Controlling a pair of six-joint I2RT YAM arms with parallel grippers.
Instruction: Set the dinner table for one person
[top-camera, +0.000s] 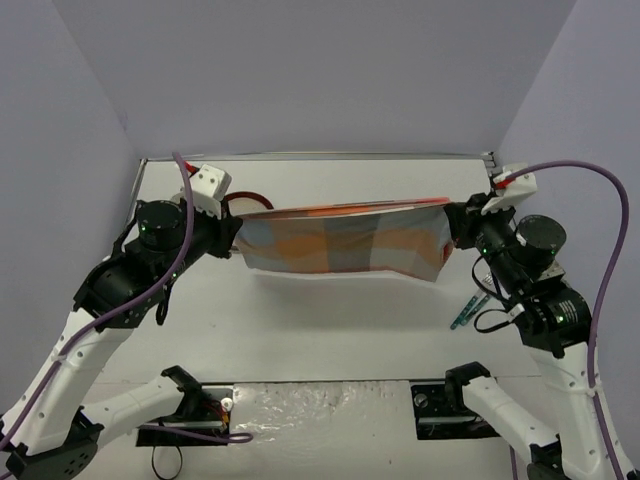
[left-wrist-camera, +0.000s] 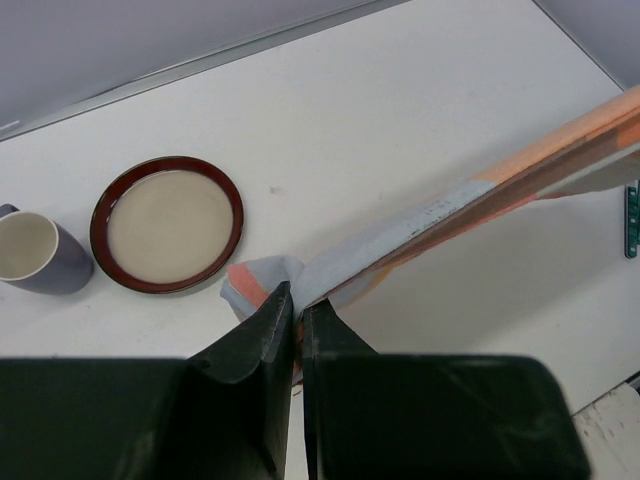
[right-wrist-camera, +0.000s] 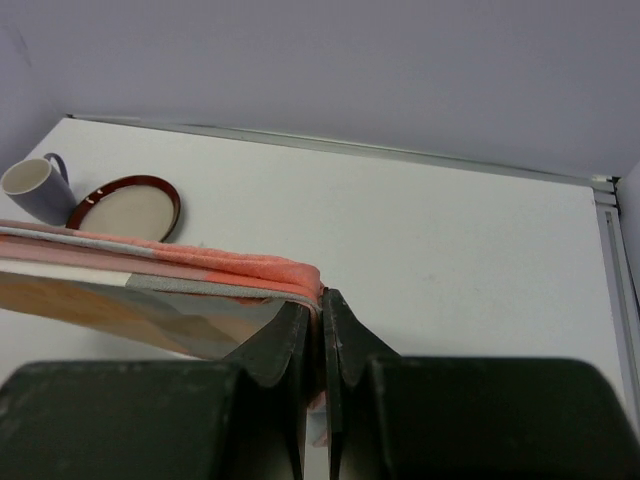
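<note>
The dinner table (top-camera: 330, 325) is flat, white, rectangular, with thin metal rails along the back and sides

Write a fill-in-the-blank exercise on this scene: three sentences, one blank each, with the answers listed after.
1. The left gripper and the right gripper are both ____ on the plaid mat.
2. The mat hangs stretched between them, ____ the dinner table, not lying on it.
3. Beside the plate stands a mug, its opening facing ____.

Missing words: shut; above; up.
</note>
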